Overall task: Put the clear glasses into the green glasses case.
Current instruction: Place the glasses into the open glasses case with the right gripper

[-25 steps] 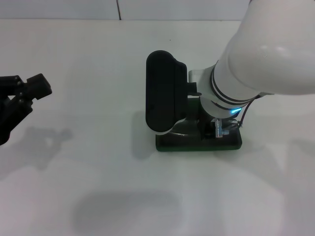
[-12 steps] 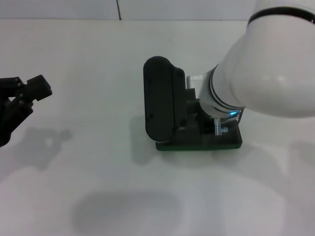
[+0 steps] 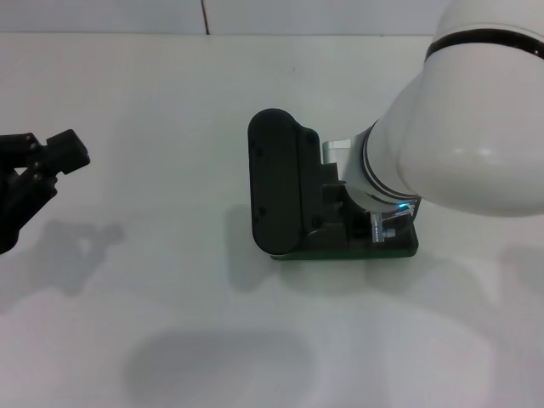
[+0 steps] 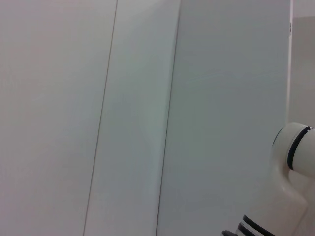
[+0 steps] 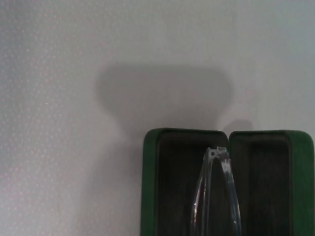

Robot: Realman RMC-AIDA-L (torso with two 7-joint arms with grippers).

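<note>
With no lettering legible, clear glasses overhang green glasses case.

**Camera setup**

Head cam: high, looking forward and down on the white surface. Left wrist cam: aimed off the work at blank wall panels, right arm at 4 o'clock. Right wrist cam: close above the open green glasses case, also seen in the head view.
</note>
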